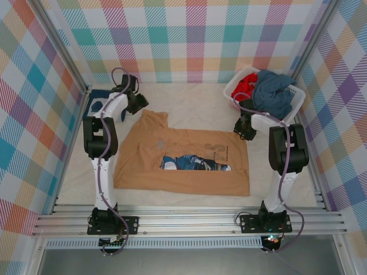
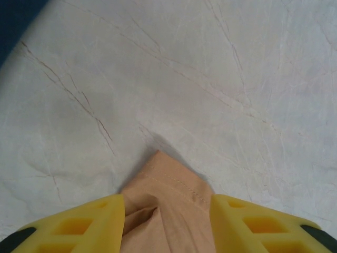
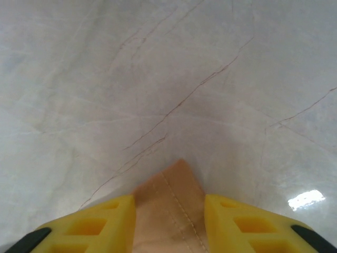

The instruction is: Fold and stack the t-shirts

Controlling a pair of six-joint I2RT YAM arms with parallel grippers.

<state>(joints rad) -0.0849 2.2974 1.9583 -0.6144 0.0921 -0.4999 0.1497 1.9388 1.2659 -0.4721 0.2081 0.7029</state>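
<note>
A tan t-shirt (image 1: 143, 166) lies spread on the table, its blue-and-white print (image 1: 195, 162) showing in the middle. My left gripper (image 1: 139, 105) is at the shirt's far left corner. In the left wrist view the yellow fingers (image 2: 100, 221) have a bunched tan corner (image 2: 168, 184) between them, but the gripper (image 2: 167, 203) is not shut on it. My right gripper (image 1: 243, 130) is at the far right corner. In the right wrist view a hemmed tan corner (image 3: 171, 184) spans the gap between that gripper's (image 3: 169, 203) jaws.
A white slatted basket (image 1: 231, 91) at the back right holds a red tee (image 1: 246, 85) and a grey-blue one (image 1: 274, 94). A navy tee (image 1: 94, 106) with a white graphic lies at the far left, behind the left arm. Metal frame posts and checked walls close in the table.
</note>
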